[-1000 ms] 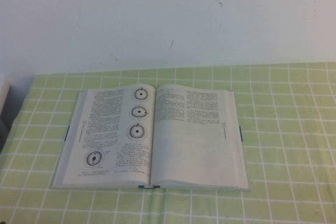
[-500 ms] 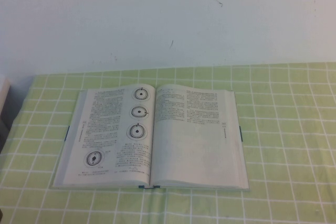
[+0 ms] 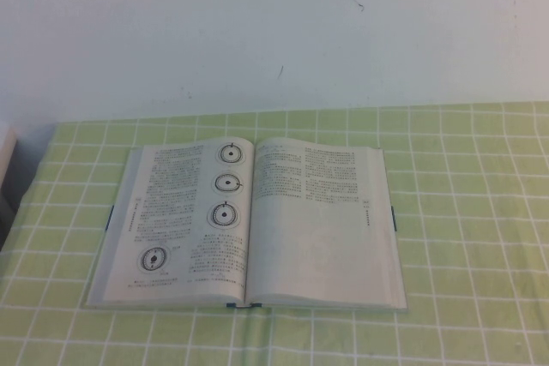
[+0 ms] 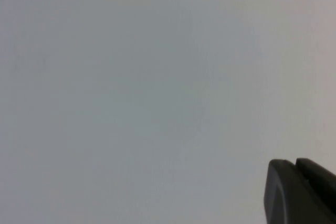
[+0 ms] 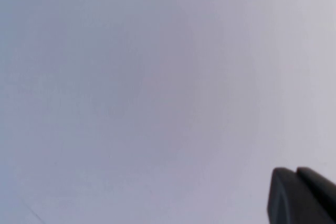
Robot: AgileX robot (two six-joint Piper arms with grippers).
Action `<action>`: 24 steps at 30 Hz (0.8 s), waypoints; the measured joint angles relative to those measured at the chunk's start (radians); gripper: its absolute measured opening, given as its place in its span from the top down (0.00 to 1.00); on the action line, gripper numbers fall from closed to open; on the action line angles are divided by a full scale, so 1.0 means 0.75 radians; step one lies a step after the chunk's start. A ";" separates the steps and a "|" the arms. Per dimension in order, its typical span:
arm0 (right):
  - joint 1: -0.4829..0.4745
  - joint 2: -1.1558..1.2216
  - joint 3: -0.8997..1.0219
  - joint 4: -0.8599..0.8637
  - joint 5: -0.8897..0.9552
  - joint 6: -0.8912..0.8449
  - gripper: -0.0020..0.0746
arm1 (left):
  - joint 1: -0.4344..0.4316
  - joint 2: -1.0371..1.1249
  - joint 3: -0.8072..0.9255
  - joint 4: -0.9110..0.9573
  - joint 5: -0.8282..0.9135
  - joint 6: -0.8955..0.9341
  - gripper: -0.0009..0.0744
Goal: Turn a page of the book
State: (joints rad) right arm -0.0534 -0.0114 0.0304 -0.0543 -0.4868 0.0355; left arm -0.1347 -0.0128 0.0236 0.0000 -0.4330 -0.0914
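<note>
We see nothing changed since a second ago: the book [image 3: 249, 225] lies open in the same spot and neither arm has entered the high view. Our left gripper [image 4: 302, 192] and right gripper [image 5: 302, 195] each show only as dark fingers against a blank pale surface, well away from the book. The right gripper's fingers are together; the left one's are together too. The book rests flat on the green checked cloth [image 3: 463, 212], its spine running away from us toward the wall [image 3: 274, 32], its long axis across. The page [image 3: 322, 229] lies flat, right of the spine.
</note>
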 joint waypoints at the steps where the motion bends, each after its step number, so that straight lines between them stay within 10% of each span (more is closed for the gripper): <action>1: 0.000 0.000 0.000 0.013 -0.022 -0.009 0.98 | 0.000 0.000 0.000 0.000 -0.024 -0.003 0.99; 11: 0.000 0.000 -0.006 0.026 0.000 -0.059 0.98 | 0.000 -0.003 -0.003 0.000 0.017 -0.055 0.99; 24: 0.000 0.151 -0.458 -0.039 1.005 -0.101 0.98 | 0.000 0.299 -0.440 0.000 0.687 -0.104 0.99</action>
State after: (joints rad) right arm -0.0534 0.1018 -0.3133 -0.0835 0.2670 -0.0405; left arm -0.1347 0.2113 -0.3066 0.0000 0.0821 -0.1691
